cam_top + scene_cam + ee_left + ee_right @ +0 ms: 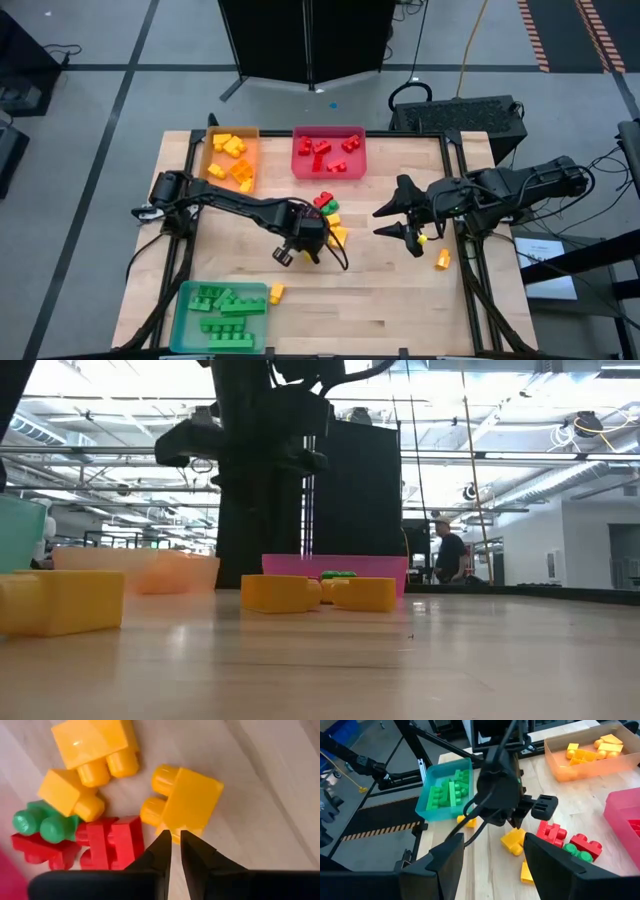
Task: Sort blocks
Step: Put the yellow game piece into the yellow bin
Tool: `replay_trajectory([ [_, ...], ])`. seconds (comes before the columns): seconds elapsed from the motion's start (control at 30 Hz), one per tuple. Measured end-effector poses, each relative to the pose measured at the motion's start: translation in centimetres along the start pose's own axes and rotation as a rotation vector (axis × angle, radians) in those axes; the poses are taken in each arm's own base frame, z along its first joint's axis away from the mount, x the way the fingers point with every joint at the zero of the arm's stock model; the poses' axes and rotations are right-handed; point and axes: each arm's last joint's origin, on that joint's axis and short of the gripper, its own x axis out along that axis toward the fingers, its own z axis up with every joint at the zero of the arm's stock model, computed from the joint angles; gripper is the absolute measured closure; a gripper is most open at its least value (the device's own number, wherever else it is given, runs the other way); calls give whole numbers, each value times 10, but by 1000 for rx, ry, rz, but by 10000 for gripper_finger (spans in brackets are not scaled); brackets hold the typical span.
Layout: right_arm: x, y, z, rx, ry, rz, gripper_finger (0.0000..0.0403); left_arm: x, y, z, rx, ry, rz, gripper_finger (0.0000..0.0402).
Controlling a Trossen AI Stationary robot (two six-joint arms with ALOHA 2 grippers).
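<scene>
Evidently the left gripper (303, 248) hangs over the mixed heap mid-table, jaws nearly closed on nothing, its tips just beside a yellow block (186, 802), probably lining up a pick. The right gripper (400, 220) waits spread open to the right, nothing between its fingers. Sorted blocks already fill the orange tray (250, 152), red tray (359, 152) and teal tray (184, 312); strays remain on the pale wooden table (400, 290). Behind lies a bright workshop with a distant person (449, 552)

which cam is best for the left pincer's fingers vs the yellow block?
Left wrist view: the left pincer, fingers nearly closed, sits at the edge of the yellow block. The high view shows it small from above; the right wrist view hides the tips behind the arm; the low view barely shows them against the dark background.
</scene>
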Motion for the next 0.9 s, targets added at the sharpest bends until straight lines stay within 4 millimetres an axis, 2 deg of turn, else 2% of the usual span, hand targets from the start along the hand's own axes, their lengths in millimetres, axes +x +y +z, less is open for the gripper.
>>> replay_trajectory([
  [0.13,0,0,0,0,-2,1,202,0,-1,0,9,-8,-22,327],
  [0.4,0,0,0,-5,-2,1,202,-1,-5,13,-51,-95,15,199],
  [0.57,0,0,0,-12,-1,0,202,-1,-5,18,-47,-128,45,137],
  [0.7,0,0,0,-26,-1,-1,202,3,-6,14,-37,-90,48,112],
  [0.9,0,0,0,-31,4,-3,202,8,-6,11,11,-82,34,108],
])
